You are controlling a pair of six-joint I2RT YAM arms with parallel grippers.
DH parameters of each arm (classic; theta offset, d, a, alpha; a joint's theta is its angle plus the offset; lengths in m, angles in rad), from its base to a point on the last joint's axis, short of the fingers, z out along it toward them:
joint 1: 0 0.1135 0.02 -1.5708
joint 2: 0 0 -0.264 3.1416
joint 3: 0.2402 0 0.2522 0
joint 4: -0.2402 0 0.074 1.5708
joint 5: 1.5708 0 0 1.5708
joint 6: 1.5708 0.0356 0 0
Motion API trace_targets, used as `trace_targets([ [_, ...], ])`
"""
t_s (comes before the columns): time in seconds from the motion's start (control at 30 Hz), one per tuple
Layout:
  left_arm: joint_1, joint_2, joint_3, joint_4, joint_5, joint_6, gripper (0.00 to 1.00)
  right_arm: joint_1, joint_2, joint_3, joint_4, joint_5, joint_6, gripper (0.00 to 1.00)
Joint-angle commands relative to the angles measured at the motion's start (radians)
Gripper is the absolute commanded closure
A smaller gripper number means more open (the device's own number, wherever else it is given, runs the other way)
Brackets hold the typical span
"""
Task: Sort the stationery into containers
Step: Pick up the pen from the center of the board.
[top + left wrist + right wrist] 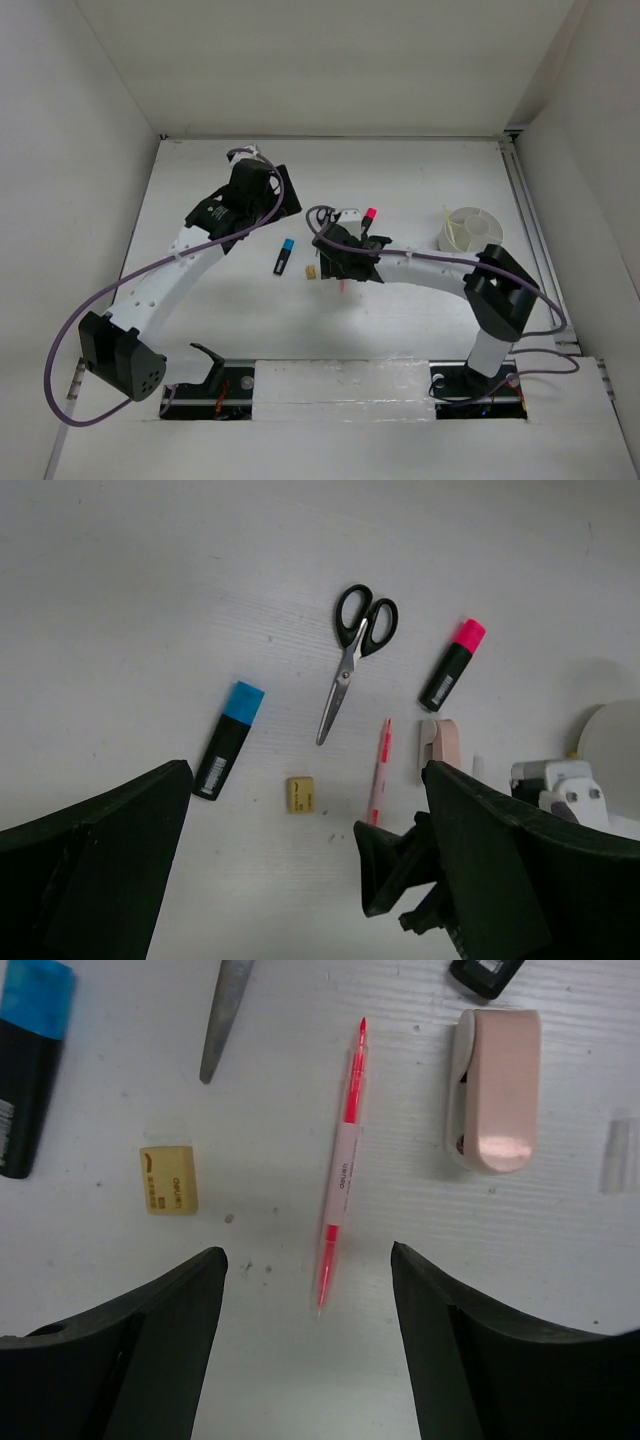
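Directly below the right gripper [307, 1260], the thin red pen [343, 1160] lies with its near end between the parted jaws, untouched. Its long axis runs away from the wrist, across their closing line. The left gripper [305, 770] hangs wide open, farther off.

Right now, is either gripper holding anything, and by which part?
Nothing held. The right gripper is open astride the red pen, not touching; left gripper open too.

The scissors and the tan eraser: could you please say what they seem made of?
Scissors: blades look like bare grey metal with a dull sheen, handles like smooth black plastic. Tan eraser: probably matte rubber or vinyl, flat colour without shine, printed marking.
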Motion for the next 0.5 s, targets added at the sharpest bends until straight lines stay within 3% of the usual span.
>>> trace_targets([
  [0.0,-0.003,-0.019,0.022,-0.043,-0.017,0.031,0.00,0.006,0.059,0.081,-0.008,0.008,0.043,0.29],
  [0.27,-0.003,-0.048,-0.023,-0.034,-0.017,0.051,0.00,0.006,0.184,0.160,-0.029,0.008,0.044,0.33],
  [0.47,-0.003,-0.048,-0.023,-0.025,-0.007,0.060,0.00,-0.028,0.184,0.103,-0.003,-0.001,0.063,0.35],
])
